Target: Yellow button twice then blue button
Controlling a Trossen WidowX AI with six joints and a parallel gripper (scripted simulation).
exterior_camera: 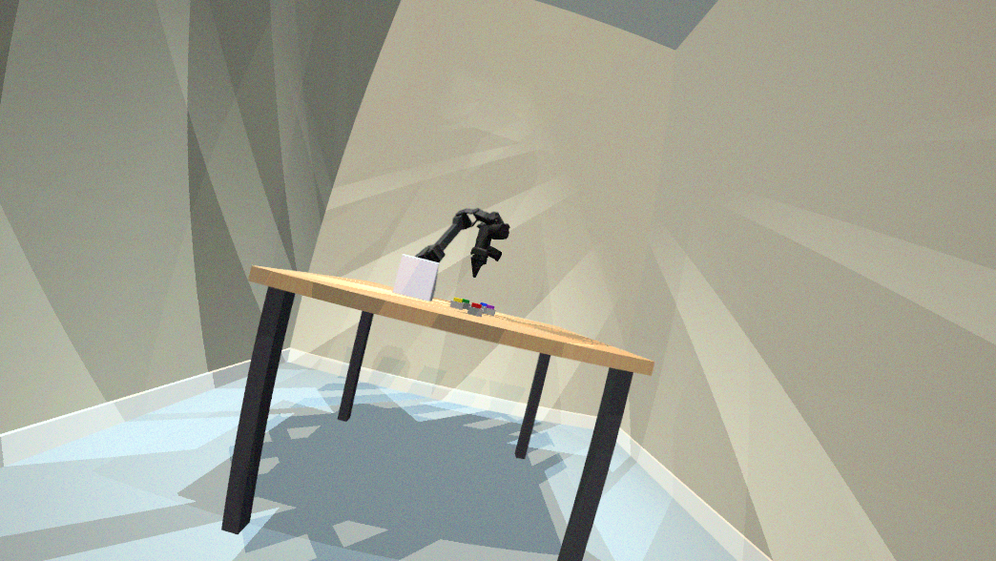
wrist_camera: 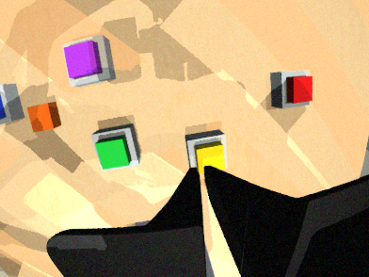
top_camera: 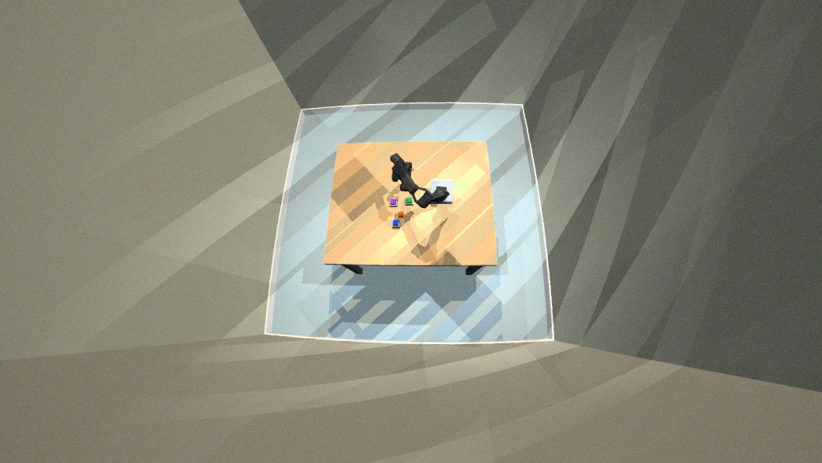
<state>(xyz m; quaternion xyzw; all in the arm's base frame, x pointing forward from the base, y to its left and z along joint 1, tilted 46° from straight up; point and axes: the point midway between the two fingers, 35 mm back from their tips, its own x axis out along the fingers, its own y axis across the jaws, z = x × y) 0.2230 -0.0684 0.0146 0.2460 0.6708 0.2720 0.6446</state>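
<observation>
Wrist view: black pincer, fingers together and holding nothing, hovering above the square yellow push-button.
Pressing well likely means descending straight, centred, until bottoming out.
</observation>
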